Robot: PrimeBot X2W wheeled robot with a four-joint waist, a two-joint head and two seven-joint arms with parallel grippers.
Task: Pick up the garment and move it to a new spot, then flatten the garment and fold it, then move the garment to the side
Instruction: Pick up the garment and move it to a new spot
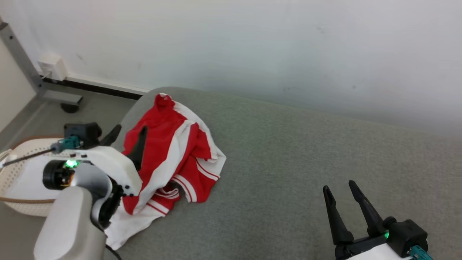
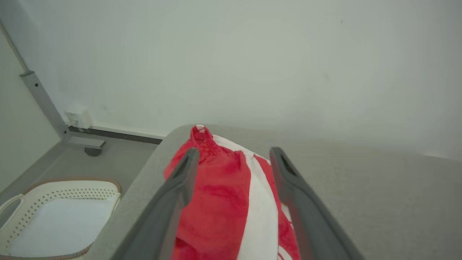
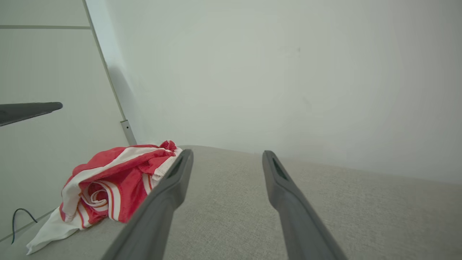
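Observation:
The garment (image 1: 169, 155) is red with white bands, lying crumpled in a heap at the left end of the grey padded surface (image 1: 306, 162). My left gripper (image 1: 130, 132) is open above the heap's left side; in the left wrist view the garment (image 2: 223, 202) lies between and under the spread fingers, gripper (image 2: 234, 159). Whether those fingers touch the cloth I cannot tell. At the lower right my right gripper (image 1: 339, 187) stands open over bare surface, far from the cloth. The right wrist view has that gripper (image 3: 226, 156) open, with the garment (image 3: 112, 180) to its left.
A white perforated basket (image 1: 21, 173) sits on the floor left of the surface, also seen as the basket (image 2: 54, 213). A grey metal post (image 1: 21, 61) and wall socket box (image 1: 52, 66) stand at the back left. The wall runs close behind the surface.

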